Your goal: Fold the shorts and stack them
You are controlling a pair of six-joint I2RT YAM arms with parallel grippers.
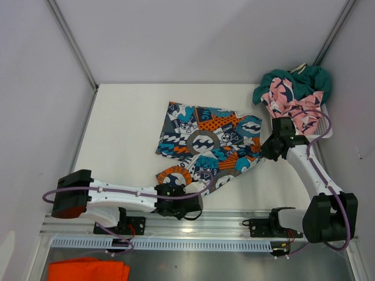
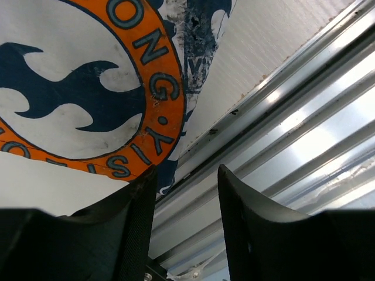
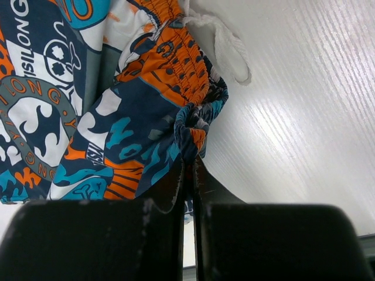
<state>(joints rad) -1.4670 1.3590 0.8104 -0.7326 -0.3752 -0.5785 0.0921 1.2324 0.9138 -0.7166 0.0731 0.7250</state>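
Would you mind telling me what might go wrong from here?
The right jaws pinch only a small bunch of waistband on the graphic shorts; it may slip when pulled. The open left jaws sit over the metal rail, beside the hem; closing may miss the fabric.

The spread shorts (image 1: 208, 143) lie mid-table, the shorts heap (image 1: 293, 93) far right.

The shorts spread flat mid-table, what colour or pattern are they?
The spread shorts carry a navy, orange, teal and white graphic print, clearest in the top view.
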